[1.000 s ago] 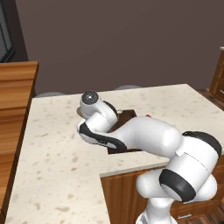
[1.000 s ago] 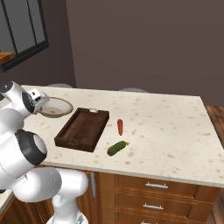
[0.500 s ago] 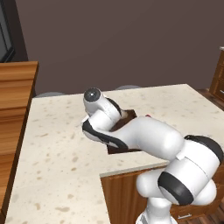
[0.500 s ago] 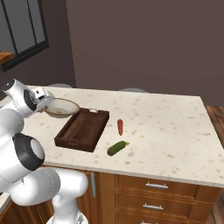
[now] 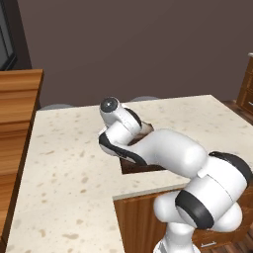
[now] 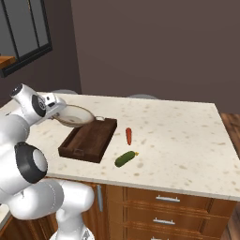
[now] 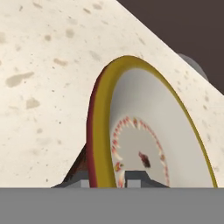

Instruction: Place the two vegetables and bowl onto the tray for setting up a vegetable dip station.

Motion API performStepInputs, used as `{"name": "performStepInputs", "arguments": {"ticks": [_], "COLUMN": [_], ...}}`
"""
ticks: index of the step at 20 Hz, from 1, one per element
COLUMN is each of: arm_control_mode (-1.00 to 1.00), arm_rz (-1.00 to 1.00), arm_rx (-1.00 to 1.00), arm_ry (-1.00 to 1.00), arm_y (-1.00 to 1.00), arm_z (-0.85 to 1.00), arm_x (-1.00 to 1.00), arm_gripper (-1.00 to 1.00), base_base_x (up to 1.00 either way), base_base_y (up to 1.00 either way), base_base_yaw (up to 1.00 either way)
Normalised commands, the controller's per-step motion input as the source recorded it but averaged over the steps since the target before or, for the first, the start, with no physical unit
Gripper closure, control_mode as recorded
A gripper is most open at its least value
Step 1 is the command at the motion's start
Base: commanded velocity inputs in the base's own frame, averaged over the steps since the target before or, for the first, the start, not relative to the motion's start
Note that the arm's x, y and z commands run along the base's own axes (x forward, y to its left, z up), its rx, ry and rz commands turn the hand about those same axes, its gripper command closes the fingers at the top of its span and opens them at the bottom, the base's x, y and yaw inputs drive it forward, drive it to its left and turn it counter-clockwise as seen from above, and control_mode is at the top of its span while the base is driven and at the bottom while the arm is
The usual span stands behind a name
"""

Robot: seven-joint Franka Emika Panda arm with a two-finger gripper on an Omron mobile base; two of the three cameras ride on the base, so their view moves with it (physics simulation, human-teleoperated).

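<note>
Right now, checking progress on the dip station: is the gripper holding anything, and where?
Yes: the gripper is shut on the bowl, pinching its rim, carrying it near the tray.

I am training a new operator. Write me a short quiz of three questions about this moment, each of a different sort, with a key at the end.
1. True or false: the bowl already lies flat inside the tray.
2. Multiple choice: where are the red chilli and the green cucumber? A) on the tray B) on the counter beside the tray C) in the bowl
3. Fill in: the gripper is shut on the rim of the ____.

Key:
1. False. The bowl is held up at the tray's far end, tilted.
2. B
3. bowl
</note>
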Motion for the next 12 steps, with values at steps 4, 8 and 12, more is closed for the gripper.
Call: {"name": "performStepInputs", "arguments": {"ticks": [4,8,12], "arm_control_mode": [-1.0,-1.0,-1.0], "arm_rz": [-0.09,-0.1,-0.08], "arm_rx": [0.0,0.0,0.0], "arm_ry": [0.0,0.0,-0.01], "arm_y": [-0.25,-0.26,-0.23], "arm_z": [0.0,-0.01,-0.06], "arm_x": [0.21,0.23,0.25], "arm_gripper": [1.0,1.0,1.0], "base_base_x": [0.0,0.0,0.0], "base_base_y": [0.0,0.0,0.0], "base_base_yaw": [0.0,0.0,0.0]}}
